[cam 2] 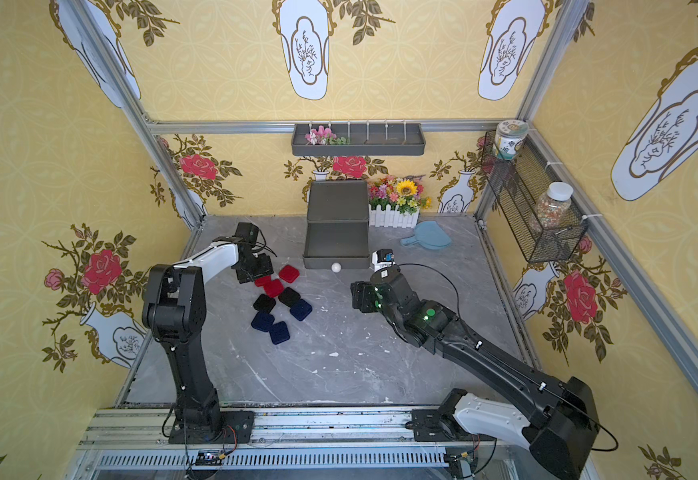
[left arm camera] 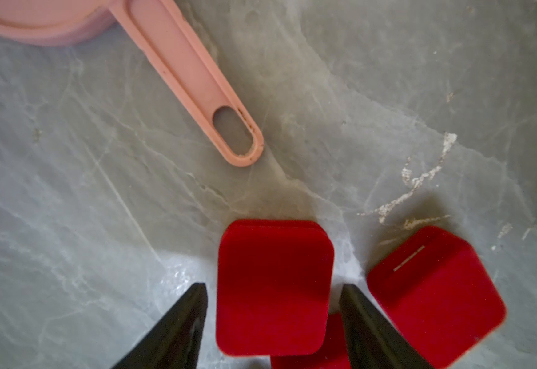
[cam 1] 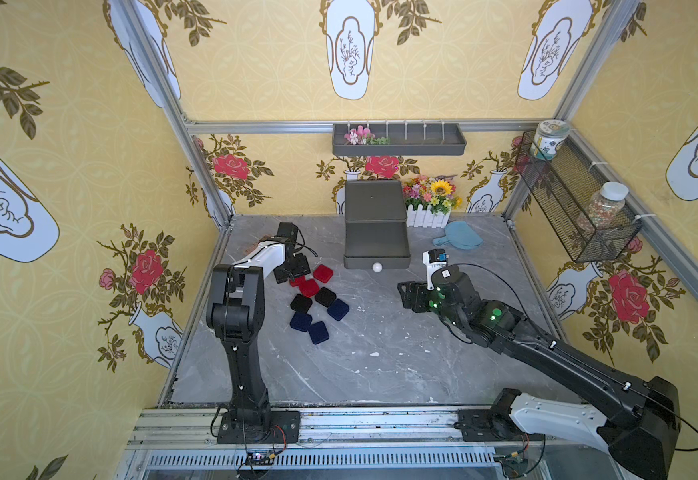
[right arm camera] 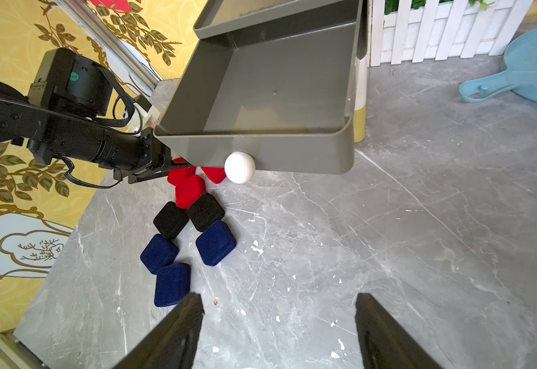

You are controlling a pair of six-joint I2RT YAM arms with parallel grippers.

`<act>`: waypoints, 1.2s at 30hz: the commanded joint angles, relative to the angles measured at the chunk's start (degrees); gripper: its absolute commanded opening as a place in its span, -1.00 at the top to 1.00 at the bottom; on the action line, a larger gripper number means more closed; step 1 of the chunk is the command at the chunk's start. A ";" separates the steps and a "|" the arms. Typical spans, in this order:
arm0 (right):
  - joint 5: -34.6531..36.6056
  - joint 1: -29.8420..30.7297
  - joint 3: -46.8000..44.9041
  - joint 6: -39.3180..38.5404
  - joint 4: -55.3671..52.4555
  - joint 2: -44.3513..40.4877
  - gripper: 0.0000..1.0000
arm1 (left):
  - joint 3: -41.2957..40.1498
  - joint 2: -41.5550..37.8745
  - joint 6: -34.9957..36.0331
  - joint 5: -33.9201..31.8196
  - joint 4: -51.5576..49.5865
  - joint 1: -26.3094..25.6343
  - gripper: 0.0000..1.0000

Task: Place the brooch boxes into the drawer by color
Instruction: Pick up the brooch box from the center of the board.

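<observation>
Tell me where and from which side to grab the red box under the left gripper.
I would take the red box by its two straight opposite sides, coming down from above: it is a low rounded square, so only the side walls give purchase. The open left gripper straddles them; the neighbouring red box leaves one finger little room.

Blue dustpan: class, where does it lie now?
In both top views the blue dustpan lies at the back, right of the drawer, beside the white-fenced flower box.
</observation>
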 commanded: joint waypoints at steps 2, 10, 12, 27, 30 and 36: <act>0.74 -0.02 0.44 -0.37 0.24 0.09 -0.58 | 0.63 1.66 0.44 0.21 -0.44 0.02 -0.43; 0.87 -0.01 1.11 -0.81 -0.04 0.80 -0.58 | 0.73 2.74 0.59 0.04 -0.77 0.02 -0.13; 0.84 -0.01 1.36 -0.87 -0.03 0.89 -0.58 | 0.59 2.44 0.58 -0.14 -0.71 0.02 -0.06; -1.32 -0.06 5.74 -1.98 -1.62 -0.56 -0.58 | -2.71 -15.47 3.39 -1.71 -2.07 -4.14 -0.06; -4.52 -0.47 8.40 -3.24 -3.02 -1.34 -0.59 | -4.93 -21.79 6.17 -1.59 -0.99 -8.04 -0.06; -23.48 -8.54 18.03 -4.82 -10.01 -1.18 -0.61 | -11.78 -34.61 14.01 1.06 4.55 -15.43 -0.03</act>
